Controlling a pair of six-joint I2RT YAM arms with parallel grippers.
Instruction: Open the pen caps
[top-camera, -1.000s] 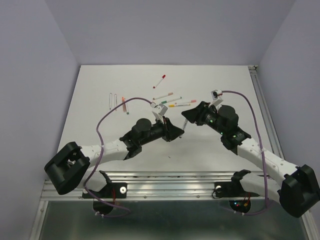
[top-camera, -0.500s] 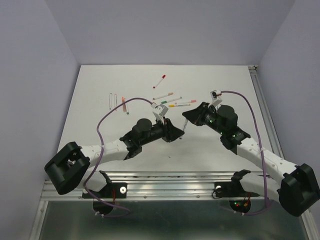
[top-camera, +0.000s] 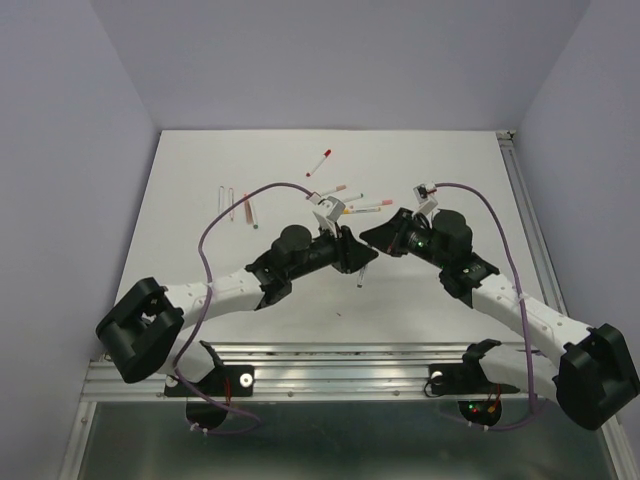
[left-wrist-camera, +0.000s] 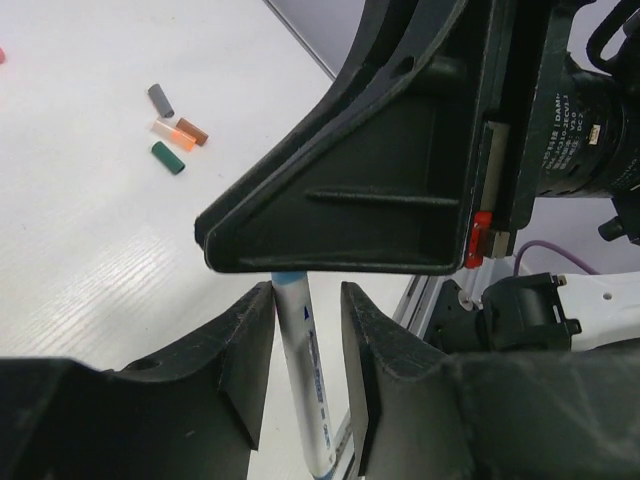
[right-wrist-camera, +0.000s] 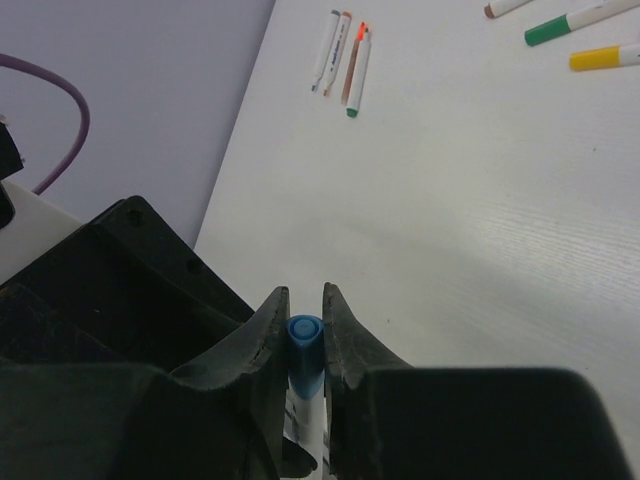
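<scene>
The right fingers (right-wrist-camera: 262, 335) are clamped on one blue cap (right-wrist-camera: 304, 335), seen end-on between them. The left fingers (left-wrist-camera: 240, 370) stand apart around its white barrel (left-wrist-camera: 300, 390), whose lower end is cut off. Four loose caps (left-wrist-camera: 167, 157) lie close together on the desk (left-wrist-camera: 80, 230).
</scene>
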